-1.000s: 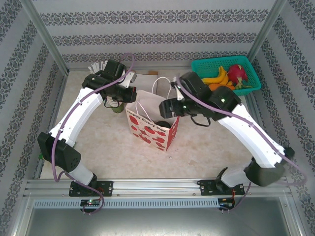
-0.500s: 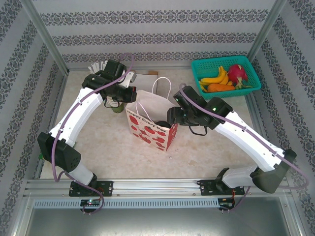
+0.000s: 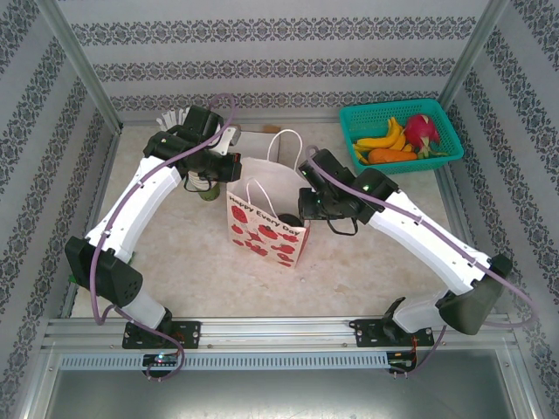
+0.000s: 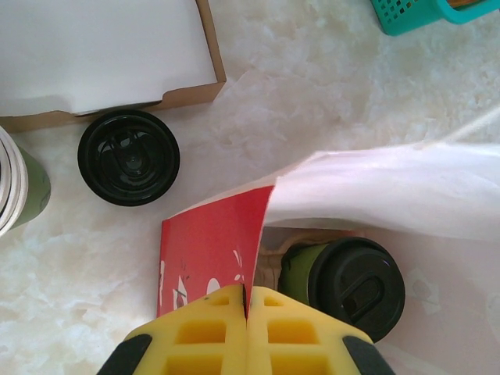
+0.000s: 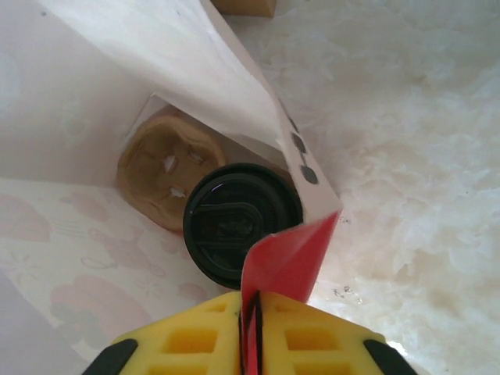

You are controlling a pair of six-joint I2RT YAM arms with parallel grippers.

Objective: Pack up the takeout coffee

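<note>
A takeout coffee (image 4: 355, 285) with a green body and black lid stands inside the white-and-red paper bag (image 3: 266, 223); its lid (image 5: 234, 223) sits beside a brown pulp carrier (image 5: 160, 168) on the bag floor. My left gripper (image 4: 247, 291) is shut on the bag's red left rim. At the bag's right corner, my right gripper (image 5: 251, 301) is shut on a red fold of the rim. A second black-lidded cup (image 4: 129, 156) stands on the table outside the bag, left of it.
An open cardboard box (image 4: 101, 55) lies behind the second cup. A stack of lidless cups (image 4: 16, 187) stands at the far left. A teal basket (image 3: 402, 131) of fruit sits at the back right. Metal frame posts border the marble table.
My right gripper came down to the bag's right rim and shut on it. The bag's mouth has shifted slightly. The left gripper kept its hold.
</note>
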